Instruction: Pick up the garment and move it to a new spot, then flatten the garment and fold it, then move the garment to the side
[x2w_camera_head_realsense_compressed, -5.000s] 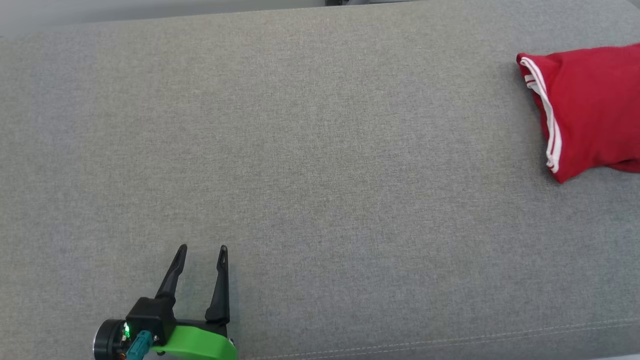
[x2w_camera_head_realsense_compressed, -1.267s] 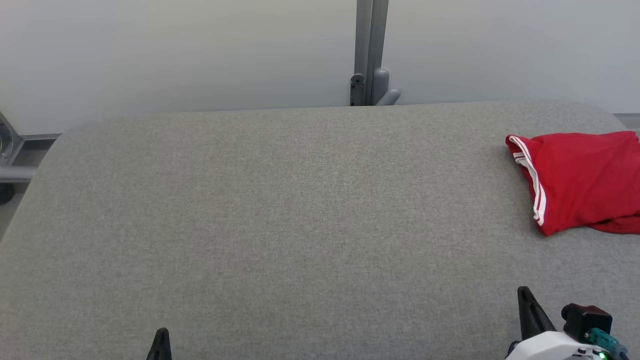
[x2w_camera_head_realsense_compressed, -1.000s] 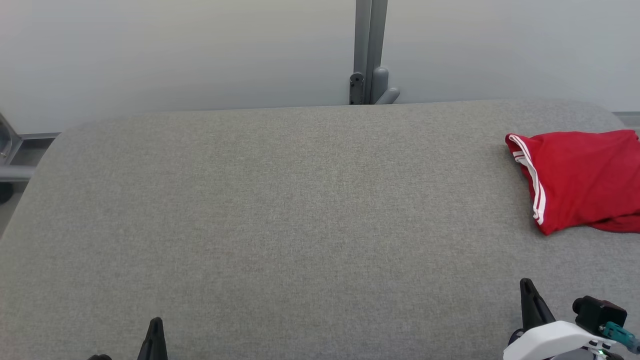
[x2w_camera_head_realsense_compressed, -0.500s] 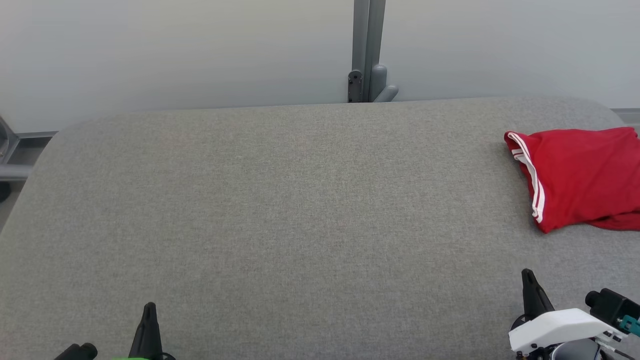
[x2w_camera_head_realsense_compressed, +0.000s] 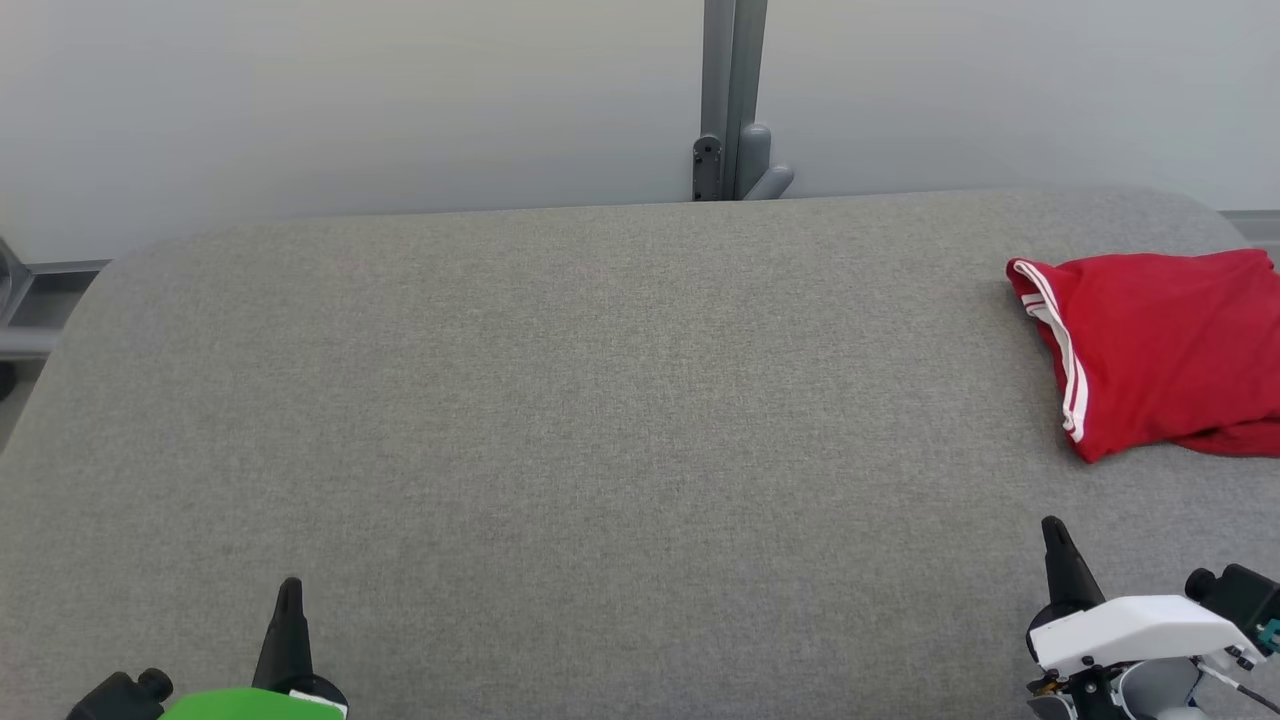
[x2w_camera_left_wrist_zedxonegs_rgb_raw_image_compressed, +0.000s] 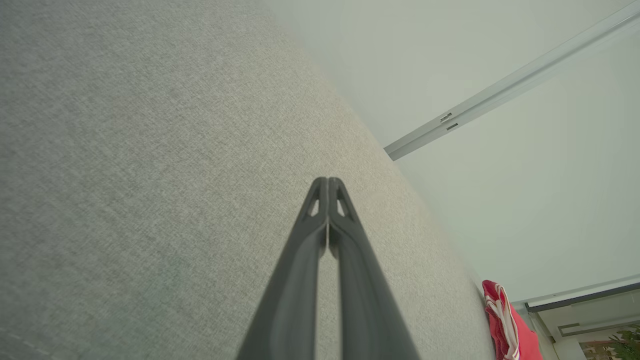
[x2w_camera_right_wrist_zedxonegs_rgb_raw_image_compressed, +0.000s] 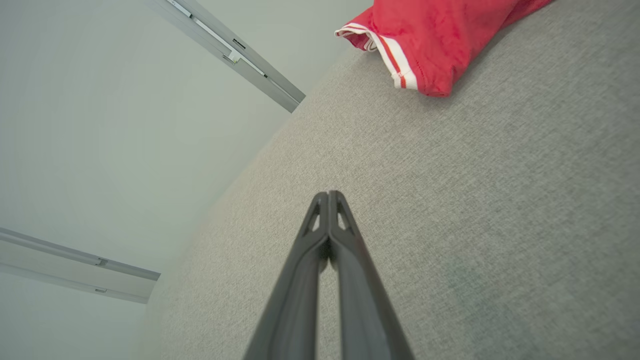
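Observation:
The garment (x2w_camera_head_realsense_compressed: 1160, 345) is red with white stripes along one hem and lies folded at the right end of the grey padded table (x2w_camera_head_realsense_compressed: 600, 420). It also appears at the top of the right wrist view as the garment (x2w_camera_right_wrist_zedxonegs_rgb_raw_image_compressed: 435, 35) and small at the lower right of the left wrist view as the garment (x2w_camera_left_wrist_zedxonegs_rgb_raw_image_compressed: 510, 325). My left gripper (x2w_camera_head_realsense_compressed: 290, 595) rises at the lower left, shut and empty, tips pressed together as the left gripper (x2w_camera_left_wrist_zedxonegs_rgb_raw_image_compressed: 328, 182). My right gripper (x2w_camera_head_realsense_compressed: 1053, 535) is shut and empty near the front right, short of the garment, tips together as the right gripper (x2w_camera_right_wrist_zedxonegs_rgb_raw_image_compressed: 328, 195).
A pale wall runs behind the table, with a grey vertical post and bracket (x2w_camera_head_realsense_compressed: 733, 140) at its middle. The table's rounded left corner (x2w_camera_head_realsense_compressed: 100, 290) drops off toward a metal frame piece (x2w_camera_head_realsense_compressed: 30, 300).
Over the last seconds the head camera tilted up, bringing the wall into view. Both shut grippers have crept up from the bottom edge. The left gripper, open five seconds ago, is shut.

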